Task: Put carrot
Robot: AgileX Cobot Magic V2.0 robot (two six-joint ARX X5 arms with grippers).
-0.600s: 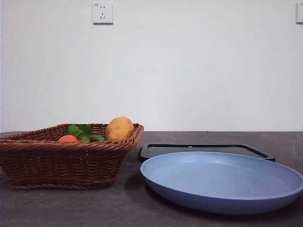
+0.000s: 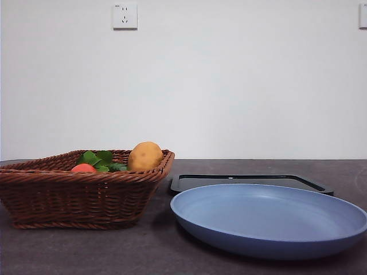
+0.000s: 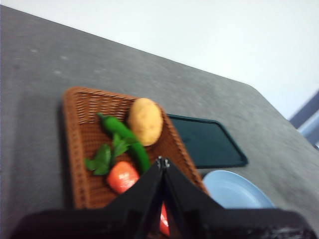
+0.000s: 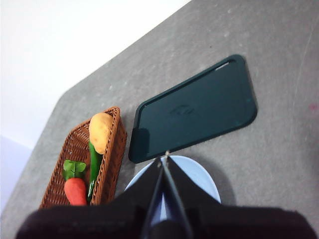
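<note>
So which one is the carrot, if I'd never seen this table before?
Find the brown wicker basket beside the blue plate. The carrot lies inside it, next to a long green pepper and a round yellowish potato. It is the only orange-red thing there, tapered, with bright green leaves at its thick end.

On my dark grey table (image 2: 86,252) stand three things: a brown wicker basket (image 2: 74,200), a blue plate (image 2: 269,220) beside it, and a dark tray (image 2: 246,181) behind the plate.
</note>
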